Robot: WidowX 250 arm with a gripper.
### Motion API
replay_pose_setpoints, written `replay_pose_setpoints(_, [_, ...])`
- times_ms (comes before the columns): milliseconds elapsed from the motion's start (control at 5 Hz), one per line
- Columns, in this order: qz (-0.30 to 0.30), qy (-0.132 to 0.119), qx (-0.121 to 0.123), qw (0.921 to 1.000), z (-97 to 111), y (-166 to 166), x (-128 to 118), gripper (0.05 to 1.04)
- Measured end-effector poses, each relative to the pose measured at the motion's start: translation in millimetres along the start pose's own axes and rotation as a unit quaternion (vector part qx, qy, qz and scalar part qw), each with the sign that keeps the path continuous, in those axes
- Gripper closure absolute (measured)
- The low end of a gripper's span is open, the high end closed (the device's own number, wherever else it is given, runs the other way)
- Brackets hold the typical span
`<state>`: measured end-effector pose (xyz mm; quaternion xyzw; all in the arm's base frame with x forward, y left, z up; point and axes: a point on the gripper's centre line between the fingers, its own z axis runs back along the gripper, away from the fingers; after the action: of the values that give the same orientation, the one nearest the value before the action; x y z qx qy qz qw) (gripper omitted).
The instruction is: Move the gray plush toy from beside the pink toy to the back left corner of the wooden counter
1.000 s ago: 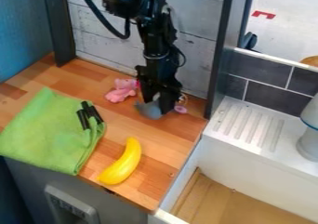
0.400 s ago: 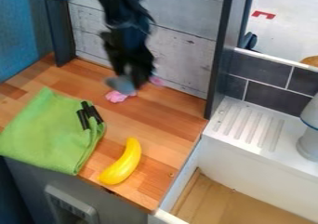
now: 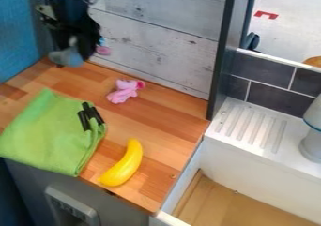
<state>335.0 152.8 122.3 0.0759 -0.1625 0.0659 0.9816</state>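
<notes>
The black gripper (image 3: 70, 44) is hanging at the upper left, above the far left corner of the wooden worktop (image 3: 160, 131), near the blue wall (image 3: 14, 33). Its fingers are grasping a small grey-blue toy (image 3: 67, 57), which is showing at the lower end of the gripper, and a pink part (image 3: 103, 50) is sticking out at the right side. The exact shape of this toy is staying unclear to the eye.

On the worktop, to the right of the gripper and lower, a pink soft toy (image 3: 123, 93) is lying near the back wall of pale planks (image 3: 156, 35). A green cloth (image 3: 47, 136) is lying at the left, and two short black sticks (image 3: 83, 120) are resting side by side on its right part. A yellow toy banana (image 3: 127, 163) is lying near the front edge, to the right of the cloth and apart from it.

On the right, a dark post (image 3: 219, 61) is standing beside the worktop. Beyond it, a white sink (image 3: 263, 166) with a ridged draining area (image 3: 249, 126) is sitting below dark grey tiles (image 3: 276, 98).
</notes>
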Motion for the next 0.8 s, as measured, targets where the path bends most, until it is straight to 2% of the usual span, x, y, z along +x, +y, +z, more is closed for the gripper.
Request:
replay_pose_setpoints(200, [0.059,-0.004,0.013,0.9982,-21,33,11,0.428])
replay_pose_setpoints(400, [0.109,0.023,0.022,0.9936,-57,53,18,0.428])
replay_pose_setpoints(600, [0.114,0.061,0.028,0.9912,-79,61,19,0.428])
replay_pose_setpoints(800, [0.111,0.097,0.025,0.9888,-100,63,17,0.428])
